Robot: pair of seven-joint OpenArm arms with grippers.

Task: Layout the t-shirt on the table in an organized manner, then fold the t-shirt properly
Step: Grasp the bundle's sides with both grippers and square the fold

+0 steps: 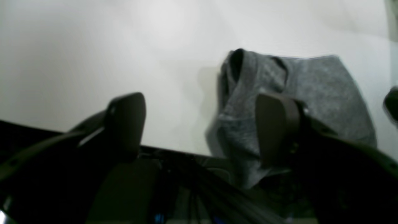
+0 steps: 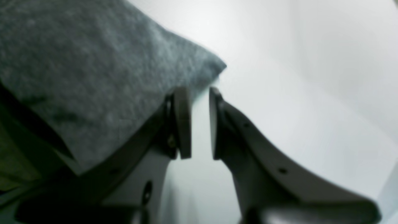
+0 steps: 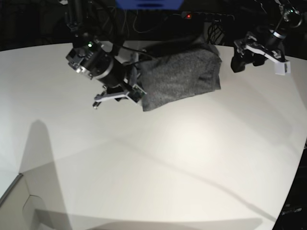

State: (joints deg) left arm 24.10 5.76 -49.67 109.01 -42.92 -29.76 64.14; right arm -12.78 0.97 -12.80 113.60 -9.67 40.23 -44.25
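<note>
"How many grippers, and in what state?"

"Two. The left gripper (image 1: 202,124) is released, its two fingers spread wide with nothing gripped. The right gripper (image 2: 199,121) is released too, but only a narrow gap parts its two fingertips, with no cloth pinched there."

"And the shirt?"

"One shirt (image 3: 177,76), dark grey, lying between the two grippers. In the right wrist view, one corner pokes out just beyond the fingertips, and the cloth spreads to the left of them. In the left wrist view, it sits on the right side, partly hidden behind one finger."

"Is it flat?"

"Not wholly. The end nearer the left gripper has folds and one small dark opening; the middle looks smoother. One part hangs over the table's edge."

"What's farther out?"

"One white table (image 3: 158,163), reaching past both grippers. Beyond the shirt, near that edge, one small red light (image 3: 188,16) shows against the dark background."
</note>
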